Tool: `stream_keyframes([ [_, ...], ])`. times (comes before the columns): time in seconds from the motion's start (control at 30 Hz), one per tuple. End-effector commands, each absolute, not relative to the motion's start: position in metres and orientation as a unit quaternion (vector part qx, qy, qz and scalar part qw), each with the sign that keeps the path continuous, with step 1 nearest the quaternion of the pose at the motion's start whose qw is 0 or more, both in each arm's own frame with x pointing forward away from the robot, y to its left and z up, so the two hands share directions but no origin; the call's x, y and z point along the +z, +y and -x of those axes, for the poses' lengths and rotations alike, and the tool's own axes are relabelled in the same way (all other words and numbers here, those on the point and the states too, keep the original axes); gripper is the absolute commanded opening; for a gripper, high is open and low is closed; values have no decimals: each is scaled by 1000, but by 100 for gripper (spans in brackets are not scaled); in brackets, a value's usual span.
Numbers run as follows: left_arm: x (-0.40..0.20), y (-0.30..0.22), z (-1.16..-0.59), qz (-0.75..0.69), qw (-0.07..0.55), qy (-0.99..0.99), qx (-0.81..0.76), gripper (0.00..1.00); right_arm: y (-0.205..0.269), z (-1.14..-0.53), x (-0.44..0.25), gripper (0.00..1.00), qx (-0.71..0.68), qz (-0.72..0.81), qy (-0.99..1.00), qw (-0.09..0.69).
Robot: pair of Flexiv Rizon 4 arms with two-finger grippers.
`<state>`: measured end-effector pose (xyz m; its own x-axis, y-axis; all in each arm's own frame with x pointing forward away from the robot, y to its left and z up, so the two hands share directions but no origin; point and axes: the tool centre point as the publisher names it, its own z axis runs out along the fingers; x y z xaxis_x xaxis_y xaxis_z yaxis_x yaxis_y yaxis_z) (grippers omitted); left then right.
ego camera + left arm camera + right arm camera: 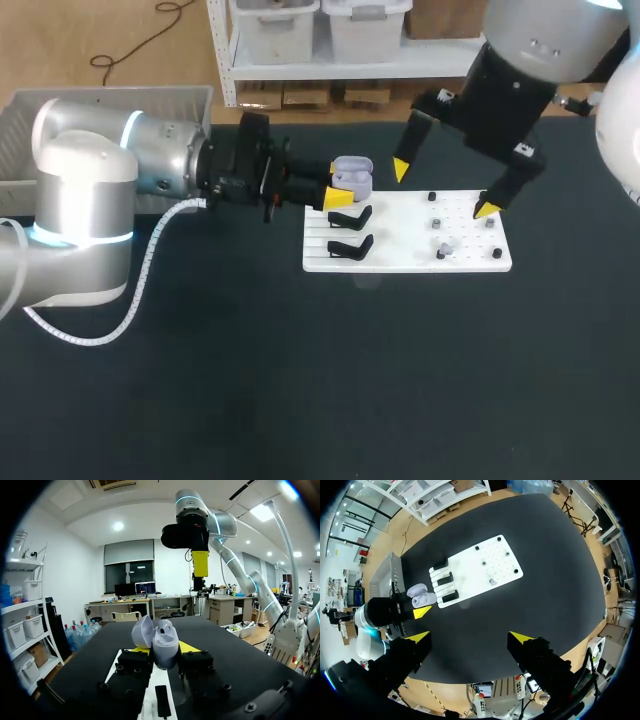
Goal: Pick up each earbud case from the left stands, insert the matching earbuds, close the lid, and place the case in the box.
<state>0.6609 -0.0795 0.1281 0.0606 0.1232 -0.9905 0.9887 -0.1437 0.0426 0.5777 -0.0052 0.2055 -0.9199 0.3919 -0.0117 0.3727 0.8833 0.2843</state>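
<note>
My left gripper [164, 652] clamps a pale lavender earbud case [165, 644] between its yellow fingertips [188, 647], one on each side of the rounded shell, as seen from the left wrist camera. The case's lid [142, 631] stands swung open to one side. The hollow inside shows lighter than the shell, and I cannot tell whether anything sits in it. From the head camera the case hangs over the far left corner of the white board [400, 255], which lies near the middle of the black table [300, 380]. Along the board's left edge, on the near side of the case, sit two black stands [350, 217], one behind the other. Small dark pieces [436, 224] dot the board's right half, too small to tell pegs from earbuds. My right gripper [444, 189] hangs above that right half with its fingers spread wide, one yellow tip near the board's far edge and the other over its right edge. The arm behind it hides the table's far right corner. My left arm [90, 170] stretches in from the table's left edge, crossing in front of the pale grey box [110, 98] at the far left corner.
</note>
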Motion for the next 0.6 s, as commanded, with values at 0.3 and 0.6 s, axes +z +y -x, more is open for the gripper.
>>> stream_keyframes([
  [0.3, 128, -79, -660, -578, 444, 482, -487, 0, -5, -576, 203, 100, 146, -185, 971, 27],
  [0.6, 128, -79, -660, -578, 444, 482, -487, 0, -11, -572, 177, 100, 77, -145, 983, 83],
])
